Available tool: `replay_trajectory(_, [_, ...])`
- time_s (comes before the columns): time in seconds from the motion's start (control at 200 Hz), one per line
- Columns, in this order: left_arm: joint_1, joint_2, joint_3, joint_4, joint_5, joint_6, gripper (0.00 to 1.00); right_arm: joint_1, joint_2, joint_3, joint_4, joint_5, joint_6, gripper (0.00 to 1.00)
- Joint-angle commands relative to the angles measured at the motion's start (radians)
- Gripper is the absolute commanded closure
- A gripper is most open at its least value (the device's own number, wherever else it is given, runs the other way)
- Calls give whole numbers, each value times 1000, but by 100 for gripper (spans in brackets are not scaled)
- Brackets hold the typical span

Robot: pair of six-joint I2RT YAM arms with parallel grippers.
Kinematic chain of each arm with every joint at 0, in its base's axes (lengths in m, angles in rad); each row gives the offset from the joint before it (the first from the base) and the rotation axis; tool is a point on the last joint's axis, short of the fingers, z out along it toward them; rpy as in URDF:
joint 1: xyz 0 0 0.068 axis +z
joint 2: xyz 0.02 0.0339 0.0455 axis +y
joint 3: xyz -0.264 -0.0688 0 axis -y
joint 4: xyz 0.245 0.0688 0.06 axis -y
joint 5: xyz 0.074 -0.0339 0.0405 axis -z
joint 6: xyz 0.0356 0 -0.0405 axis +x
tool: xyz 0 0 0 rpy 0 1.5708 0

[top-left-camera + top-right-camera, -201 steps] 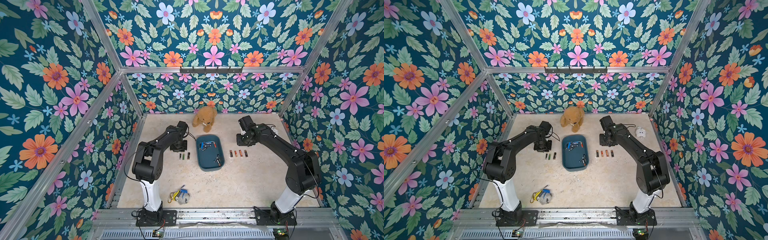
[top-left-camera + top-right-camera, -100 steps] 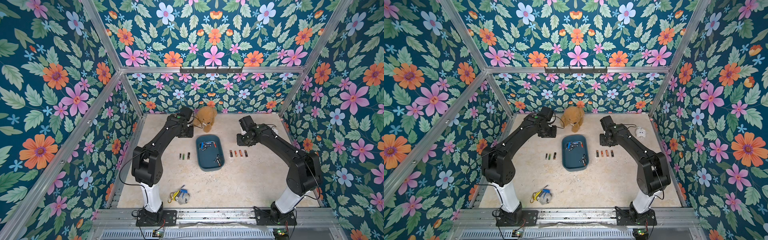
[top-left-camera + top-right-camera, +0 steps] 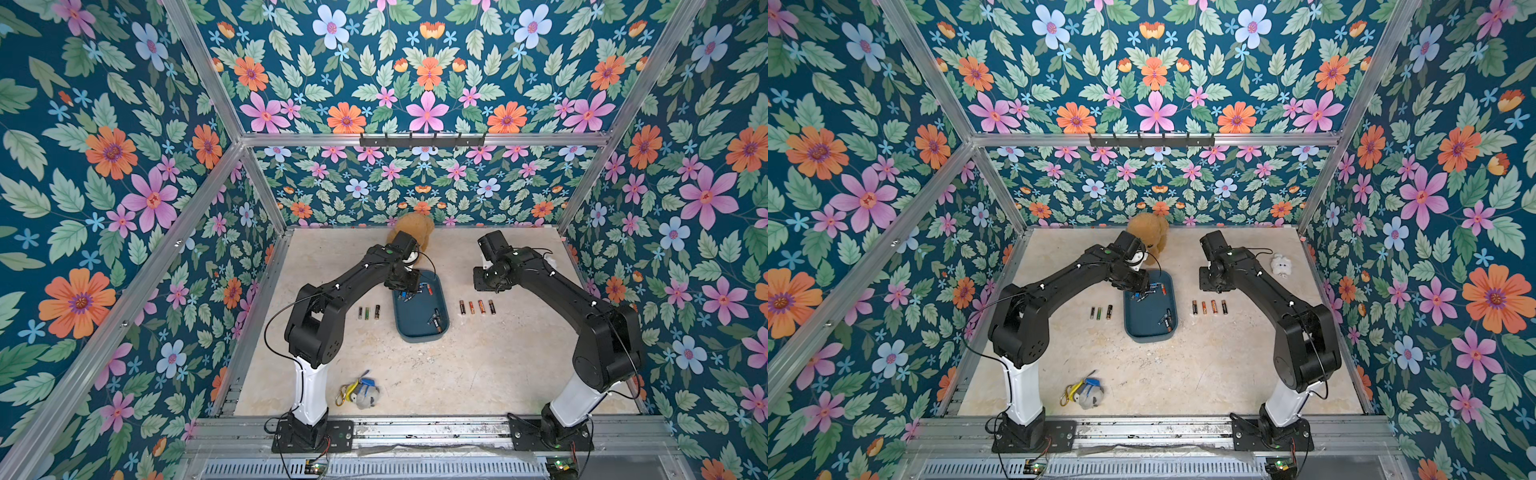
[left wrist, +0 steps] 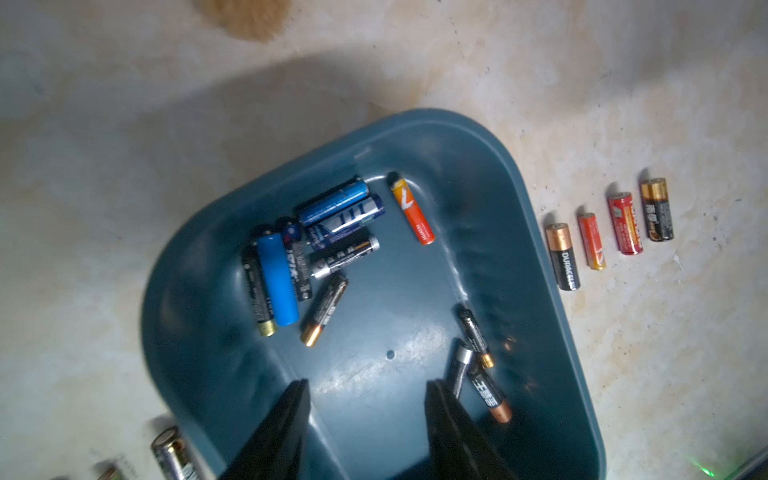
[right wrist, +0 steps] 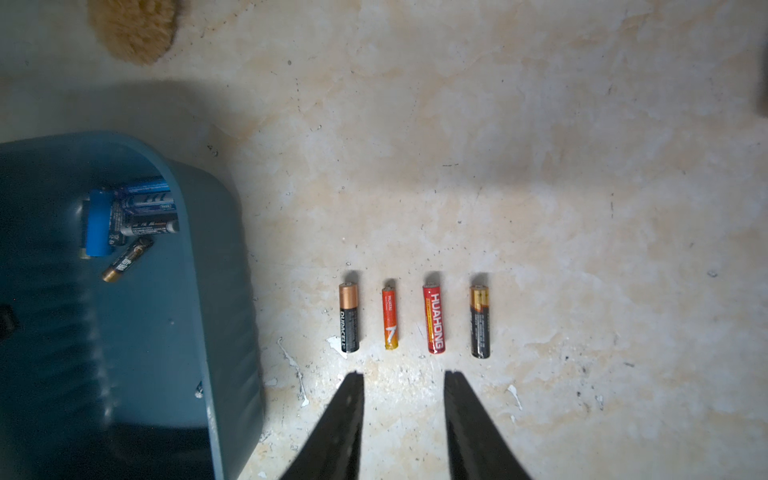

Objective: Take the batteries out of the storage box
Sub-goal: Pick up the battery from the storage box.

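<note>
Both top views: floral walls point(image 3: 124, 166), aluminium frame point(image 3: 291, 139), scuffed beige tabletop point(image 3: 436, 374); teal box point(image 3: 417, 329) mid-table.
Left wrist: left gripper point(image 4: 368, 386) parted, empty, over box; batteries point(image 4: 276, 282) heaped inside.
Right wrist: right gripper point(image 5: 401, 376) parted, empty, above stained tabletop; battery row point(image 5: 434, 320) just ahead, beside box.

Two matching robot arms. The left arm point(image 3: 353, 272) and right arm point(image 3: 561, 286) are built of blocky matte-black segments, each rising from a white lower post point(image 3: 309, 382) on a black, screw-fastened base plate point(image 3: 340, 434). Thin black cables point(image 3: 265, 328) loop alongside. The left gripper point(image 4: 368, 386) has two black tapering fingers point(image 4: 282, 432).
</note>
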Motion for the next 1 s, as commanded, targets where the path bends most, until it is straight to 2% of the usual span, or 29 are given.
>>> replay_trajectory(0.0, [1,19,-5,49,24,6,49,1,6,8,-16,7,8,62])
replay_trajectory(0.995, [-22,140,-3,21,-128,21,59,1,28,24,-22,10,-3,62])
